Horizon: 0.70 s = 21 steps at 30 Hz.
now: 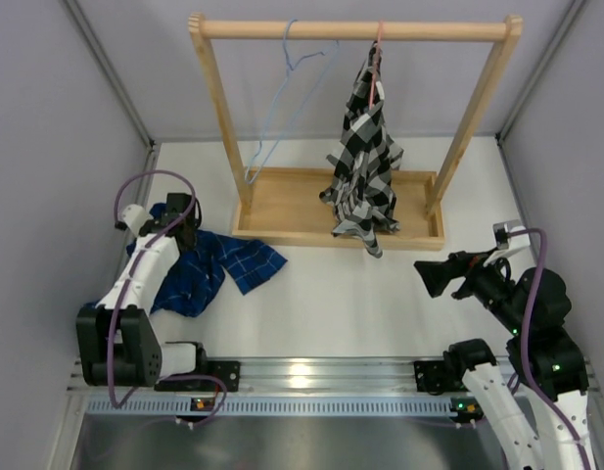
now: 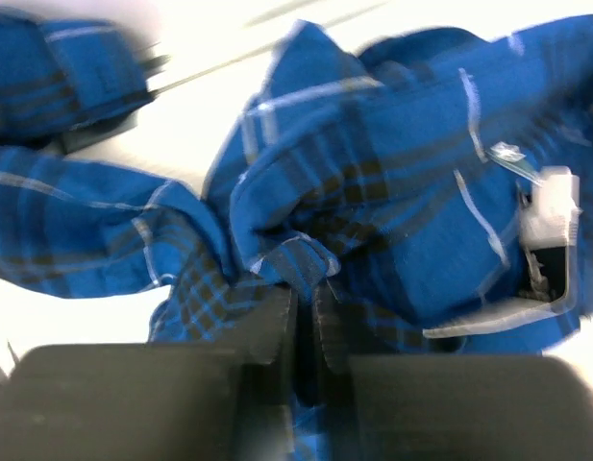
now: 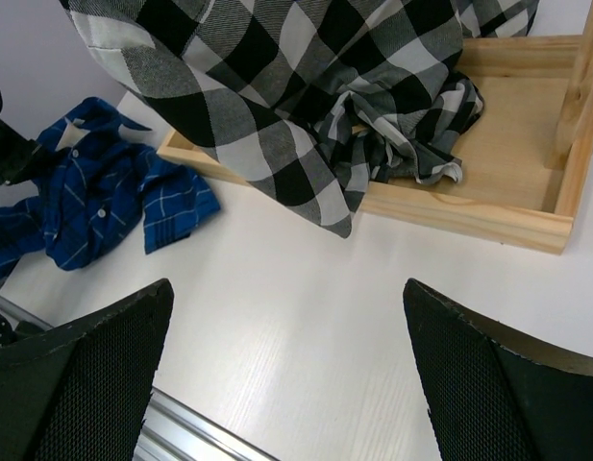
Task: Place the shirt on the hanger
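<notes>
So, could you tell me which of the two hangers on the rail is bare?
The light-blue wire hanger, toward the left end of the wooden rail, is bare; the pink hanger to its right carries the black-and-white checked shirt.

The shirt lies on the table at left, under the left gripper and in front of the rack. On the rail behind, the hanger hangs left of a second shirt; the right gripper stands far right.
</notes>
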Tool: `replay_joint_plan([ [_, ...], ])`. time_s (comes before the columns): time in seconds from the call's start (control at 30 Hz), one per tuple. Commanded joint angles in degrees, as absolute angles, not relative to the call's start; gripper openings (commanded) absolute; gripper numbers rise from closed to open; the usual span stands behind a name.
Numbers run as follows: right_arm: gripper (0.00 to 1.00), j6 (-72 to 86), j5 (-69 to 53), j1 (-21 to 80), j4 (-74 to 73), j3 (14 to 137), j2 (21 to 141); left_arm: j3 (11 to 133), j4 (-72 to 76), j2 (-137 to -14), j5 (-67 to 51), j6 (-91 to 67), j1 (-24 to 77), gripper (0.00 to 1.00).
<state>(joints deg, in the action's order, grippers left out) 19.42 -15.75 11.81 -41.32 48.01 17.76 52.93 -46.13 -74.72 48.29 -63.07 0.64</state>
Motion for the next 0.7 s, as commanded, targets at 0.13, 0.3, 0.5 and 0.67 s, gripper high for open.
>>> replay_joint_plan([
  [0.13,0.99,21.01,-17.31,11.25,-35.07,47.46,18.37,53.27,-32.27,-56.46,26.58,-42.56,2.10,0.00],
  [0.3,0.99,21.00,-16.44,11.25,-34.89,48.51,18.63,46.34,-22.96,-41.15,-5.30,-32.17,6.94,0.00],
  [0.5,0.99,21.36,-17.05,11.34,-33.84,49.65,19.16,37.80,-21.27,-32.27,-23.91,-35.58,23.44,0.00],
  [0.67,0.99,21.43,-32.45,11.25,-28.16,47.82,20.04,34.55,-21.01,-26.81,-23.03,-40.95,41.00,0.00],
])
